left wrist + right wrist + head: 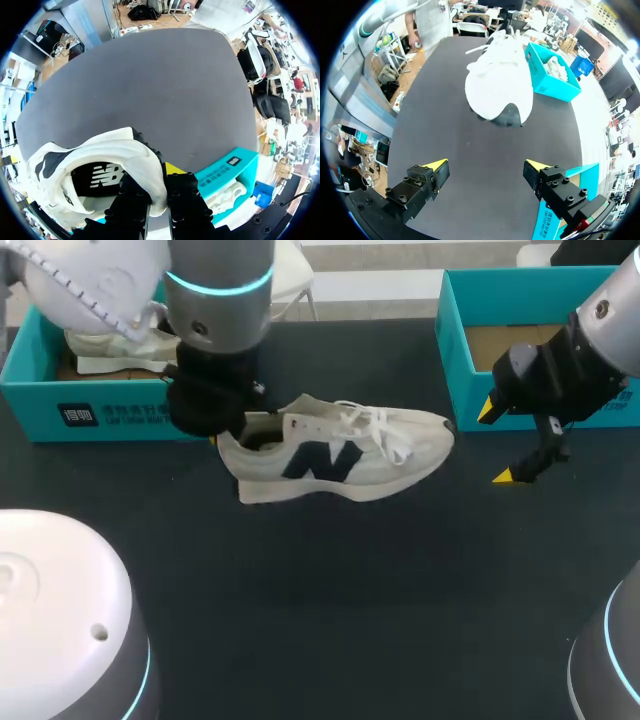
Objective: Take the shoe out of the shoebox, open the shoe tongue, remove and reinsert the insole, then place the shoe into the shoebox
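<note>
A white shoe [340,450] with a navy letter on its side and white laces hangs lengthwise over the table's middle, toe to the right. My left gripper [224,437] is shut on its heel collar. In the left wrist view one finger is inside the shoe [95,165] and the other outside, with the gripper [156,186] pinching the collar. My right gripper [503,445] hangs open to the right of the toe, nothing between its fingers. In the right wrist view the shoe [497,80] is ahead of the open gripper [487,167], toe toward it. The sole is off the table.
A teal shoebox [100,415] at the back left holds another white shoe [120,345]; the left arm hides part of it. A second teal shoebox [460,360] stands at the back right, showing a bare brown floor, just behind my right gripper.
</note>
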You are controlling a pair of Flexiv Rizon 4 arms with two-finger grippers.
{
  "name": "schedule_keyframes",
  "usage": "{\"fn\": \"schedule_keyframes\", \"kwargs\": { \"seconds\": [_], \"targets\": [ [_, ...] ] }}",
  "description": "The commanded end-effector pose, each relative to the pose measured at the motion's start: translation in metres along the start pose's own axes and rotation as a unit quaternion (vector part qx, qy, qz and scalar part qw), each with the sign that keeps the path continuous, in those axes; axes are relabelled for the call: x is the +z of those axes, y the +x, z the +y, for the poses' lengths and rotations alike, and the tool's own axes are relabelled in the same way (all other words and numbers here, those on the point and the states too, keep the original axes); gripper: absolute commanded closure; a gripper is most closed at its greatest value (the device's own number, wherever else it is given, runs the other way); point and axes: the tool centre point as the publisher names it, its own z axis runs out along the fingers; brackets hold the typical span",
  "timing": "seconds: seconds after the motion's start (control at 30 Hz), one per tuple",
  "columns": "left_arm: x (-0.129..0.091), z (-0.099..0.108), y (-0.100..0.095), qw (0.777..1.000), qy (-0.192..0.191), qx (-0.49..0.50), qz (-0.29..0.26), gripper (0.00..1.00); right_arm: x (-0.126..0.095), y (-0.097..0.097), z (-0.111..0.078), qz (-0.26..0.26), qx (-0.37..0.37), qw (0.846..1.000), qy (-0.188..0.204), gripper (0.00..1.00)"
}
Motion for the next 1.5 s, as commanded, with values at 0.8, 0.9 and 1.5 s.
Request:
{"fn": "schedule_keyframes", "kwargs": {
  "seconds": [0.8, 0.9, 1.5],
  "targets": [
    [0.098, -0.009, -0.065, 1.000, 0.007, -0.012, -0.004, 1.00, 0.002, 0.000, 0.000, 0.000, 0.000, 1.000, 0.001, 0.00],
    [0.112, -0.009, -0.073, 1.000, 0.019, -0.004, -0.003, 1.00, 0.002, 0.000, 0.000, 0.000, 0.000, 1.000, 0.001, 0.00],
    [0.158, -0.018, -0.082, 0.999, 0.026, -0.006, 0.031, 1.00, 0.002, 0.000, 0.000, 0.000, 0.000, 1.000, 0.001, 0.00]
  ]
}}
